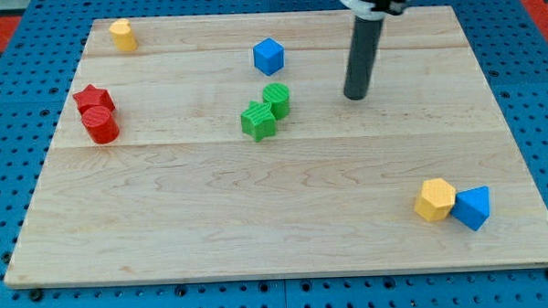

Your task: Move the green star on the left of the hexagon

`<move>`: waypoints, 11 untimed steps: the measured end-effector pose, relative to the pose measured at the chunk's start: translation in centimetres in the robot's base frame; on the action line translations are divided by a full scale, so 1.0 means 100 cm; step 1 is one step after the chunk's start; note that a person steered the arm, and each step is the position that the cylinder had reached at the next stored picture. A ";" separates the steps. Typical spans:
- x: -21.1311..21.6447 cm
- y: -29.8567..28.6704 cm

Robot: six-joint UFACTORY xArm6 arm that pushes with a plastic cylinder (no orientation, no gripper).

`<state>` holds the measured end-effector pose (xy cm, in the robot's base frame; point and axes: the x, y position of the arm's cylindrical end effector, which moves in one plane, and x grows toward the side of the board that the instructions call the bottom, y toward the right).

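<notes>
Wooden board [286,236] fills most of the view, lying on a blue pegboard table [8,136] with red strips at the top corners. Dark rod comes down from the view's top, right of centre; my tip [355,96] sits on the board, touching no block. There are no jaws on this arm, just the rod, so it has hold of nothing.

Yellow hexagon [435,200] is near the board's bottom right corner, touching a blue triangular block [472,207] on its right side. The hexagon's left side has open wood beside it.

Green star [258,120] is near the board's middle, well apart from the hexagon, up and to the view's left of it. A green cylinder [276,98] touches the star at its upper right. My tip is to the view's right of this green pair, roughly level with the cylinder, near but with a clear gap.

Red cylinder [100,124] and red star [93,99] sit together at the board's left edge, star behind and touching the cylinder.

Blue cube [268,56] sits toward the top, above the green pair and left of the rod, apart from both.

Small yellow block [122,35] sits in the top left corner, alone; shape hard to make out, looks rounded.
</notes>
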<state>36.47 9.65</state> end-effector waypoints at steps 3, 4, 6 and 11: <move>0.054 -0.143; 0.071 -0.144; 0.110 -0.202; 0.140 -0.085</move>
